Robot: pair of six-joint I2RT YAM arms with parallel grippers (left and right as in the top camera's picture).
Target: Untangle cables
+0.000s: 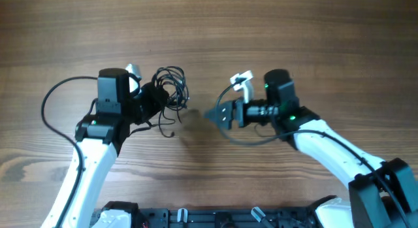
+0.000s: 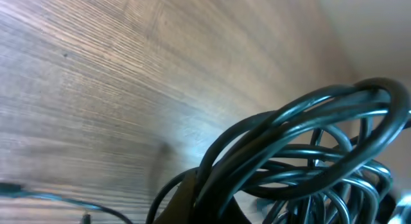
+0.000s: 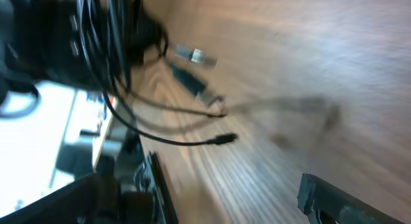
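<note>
Jaws first: on the left gripper (image 1: pixel 159 97) they are seen pressed together, and the cables (image 1: pixel 172 88) are judged to be pinched at the near edge of the bunch. On the right gripper (image 1: pixel 211 115) they are spread wide and nothing is held between them. It is moving a short way from the bundle.

Across the wooden table (image 1: pixel 294 32) no other objects are noted. The cables are found left of centre, gathered in one small dark knot of overlapping loops right at the left fingertips. A few loose strands (image 3: pixel 167 139) are trailed out below it. In the right wrist view a dark plug end (image 3: pixel 223 139) and a silver-tipped connector (image 3: pixel 192 54) are picked out.

Handling is judged as light, limp and springy; the loops would be expected to slide over one another, and the thin wire and tiny plugs could be strained by a hard tug. A free strand close behind its plug is suggested as the place to be gripped, with the knot anchored by the left.

No brand, label or legible writing can be made out.
</note>
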